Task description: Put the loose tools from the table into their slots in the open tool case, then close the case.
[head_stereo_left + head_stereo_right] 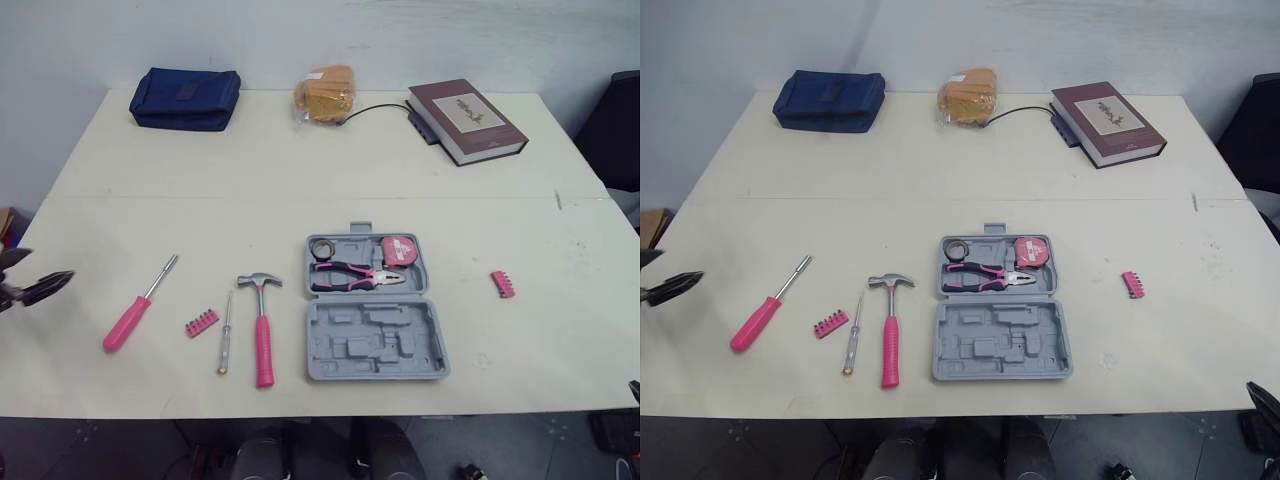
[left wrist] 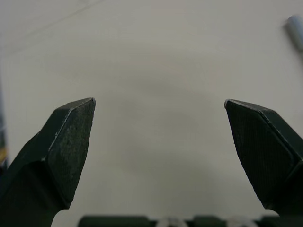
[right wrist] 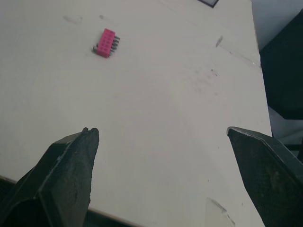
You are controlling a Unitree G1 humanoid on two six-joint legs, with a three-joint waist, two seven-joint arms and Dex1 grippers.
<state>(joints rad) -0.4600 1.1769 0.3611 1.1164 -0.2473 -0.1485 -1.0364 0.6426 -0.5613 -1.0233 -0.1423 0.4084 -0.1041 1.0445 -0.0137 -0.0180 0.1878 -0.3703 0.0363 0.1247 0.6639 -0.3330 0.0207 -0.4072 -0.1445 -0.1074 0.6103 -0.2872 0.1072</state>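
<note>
Left gripper [image 2: 160,101] and right gripper [image 3: 163,130] hover at the table [image 1: 300,180] edges, wide open, empty.

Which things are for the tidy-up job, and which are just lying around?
For the job:
tool case
pink screwdriver
thin screwdriver
hammer
left bit holder
right bit holder

Just lying about, at the far edge of the table:
blue pouch
orange packet
book
</note>
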